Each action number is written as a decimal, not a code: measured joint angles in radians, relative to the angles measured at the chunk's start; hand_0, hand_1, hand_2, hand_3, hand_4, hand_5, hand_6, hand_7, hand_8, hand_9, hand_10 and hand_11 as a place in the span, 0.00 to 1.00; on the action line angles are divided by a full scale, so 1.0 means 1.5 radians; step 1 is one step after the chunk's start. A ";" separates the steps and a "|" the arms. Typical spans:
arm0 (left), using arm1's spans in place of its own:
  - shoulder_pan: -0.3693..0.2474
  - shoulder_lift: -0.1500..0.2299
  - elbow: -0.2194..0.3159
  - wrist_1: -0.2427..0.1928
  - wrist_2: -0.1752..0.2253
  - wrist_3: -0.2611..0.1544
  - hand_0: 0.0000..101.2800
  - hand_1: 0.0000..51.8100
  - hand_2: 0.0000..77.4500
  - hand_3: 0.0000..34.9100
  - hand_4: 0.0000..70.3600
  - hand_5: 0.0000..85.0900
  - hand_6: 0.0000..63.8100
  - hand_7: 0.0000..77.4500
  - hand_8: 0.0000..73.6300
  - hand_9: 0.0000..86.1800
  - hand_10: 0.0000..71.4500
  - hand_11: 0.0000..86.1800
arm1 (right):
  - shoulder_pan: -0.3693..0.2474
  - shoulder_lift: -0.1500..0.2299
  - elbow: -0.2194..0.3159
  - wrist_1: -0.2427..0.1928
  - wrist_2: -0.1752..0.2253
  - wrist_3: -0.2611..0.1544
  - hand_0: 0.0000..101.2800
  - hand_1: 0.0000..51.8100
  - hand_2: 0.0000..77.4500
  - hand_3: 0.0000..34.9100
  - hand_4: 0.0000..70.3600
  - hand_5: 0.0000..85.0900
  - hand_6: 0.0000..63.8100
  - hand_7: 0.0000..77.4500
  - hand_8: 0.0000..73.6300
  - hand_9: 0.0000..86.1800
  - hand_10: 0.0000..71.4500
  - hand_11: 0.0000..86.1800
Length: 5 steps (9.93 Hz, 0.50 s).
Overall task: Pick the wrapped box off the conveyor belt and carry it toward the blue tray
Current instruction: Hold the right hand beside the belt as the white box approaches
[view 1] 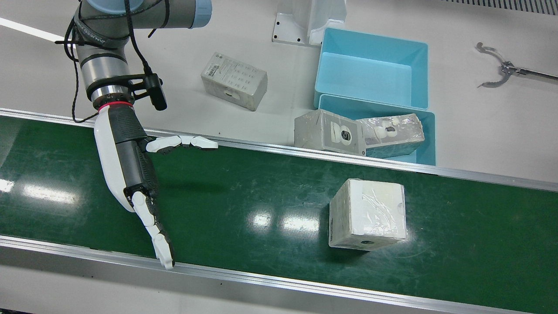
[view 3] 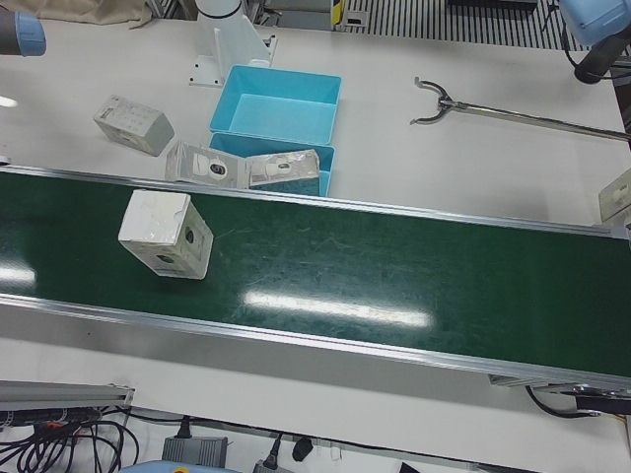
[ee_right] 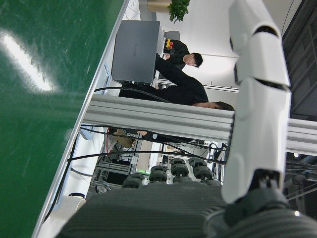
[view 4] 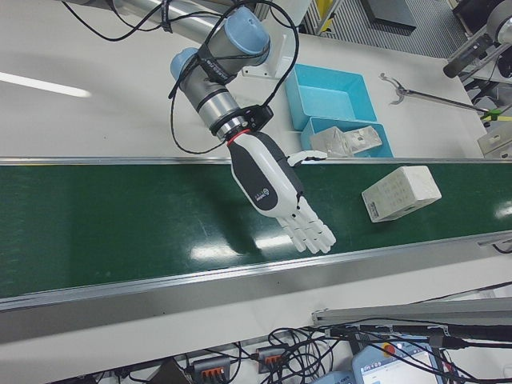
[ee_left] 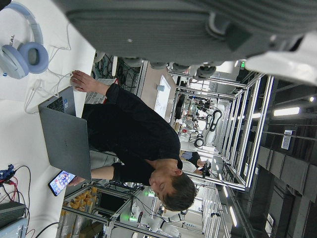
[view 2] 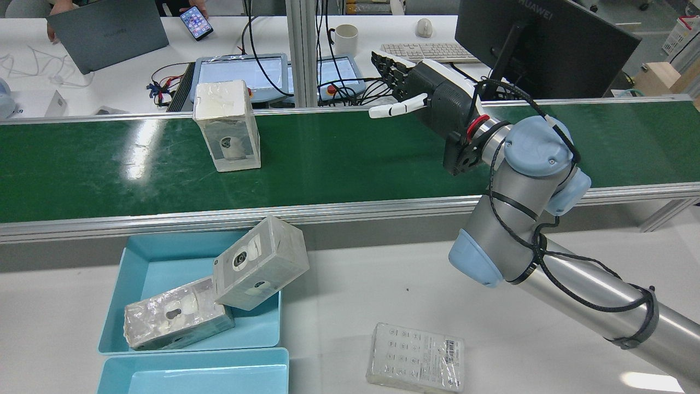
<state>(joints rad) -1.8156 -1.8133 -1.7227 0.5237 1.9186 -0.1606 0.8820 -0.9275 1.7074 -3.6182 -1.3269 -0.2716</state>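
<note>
While the wrapped box [view 1: 367,214] stands upright on the green conveyor belt [view 1: 244,192], nothing touches it; it sits on the belt stretch just in front of the blue tray [view 1: 429,131], w/ the belt's metal rail between them. That tray already holds two wrapped boxes: one lying flat [view 1: 392,134], another [view 1: 329,131] tilted over the tray's edge and leaning on the first. A second, empty blue tray [view 1: 372,69] sits just behind it, touching. Another wrapped box [view 1: 234,80] lies on the white table [view 1: 218,117], apart from the trays. Right hand [view 1: 130,170] hovers over the belt well apart from the box, fingers spread wide, thumb out to the side, holding nothing. Left hand [ee_left: 198,34] shows only in its own view, too close & partial — can't tell its state.
</note>
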 joint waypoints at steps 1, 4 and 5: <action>0.000 0.000 0.000 0.000 0.000 0.000 0.00 0.00 0.01 0.00 0.00 0.01 0.00 0.00 0.00 0.00 0.00 0.00 | 0.000 0.000 0.000 0.000 0.000 0.000 0.46 0.32 0.23 0.00 0.03 0.05 0.00 0.01 0.04 0.04 0.01 0.04; 0.000 0.000 0.000 0.000 0.000 0.000 0.00 0.00 0.01 0.00 0.00 0.01 0.00 0.00 0.00 0.00 0.00 0.00 | -0.003 0.000 0.000 0.001 0.000 0.000 0.46 0.28 0.23 0.00 0.05 0.05 0.00 0.01 0.04 0.04 0.01 0.04; 0.000 0.000 0.000 0.000 0.000 0.000 0.00 0.00 0.01 0.00 0.00 0.01 0.00 0.00 0.00 0.00 0.00 0.00 | -0.004 0.000 0.000 0.001 0.000 0.000 0.46 0.31 0.23 0.00 0.05 0.05 0.00 0.01 0.04 0.04 0.01 0.04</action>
<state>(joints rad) -1.8156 -1.8133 -1.7227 0.5237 1.9186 -0.1606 0.8754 -0.9280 1.7076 -3.6172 -1.3269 -0.2719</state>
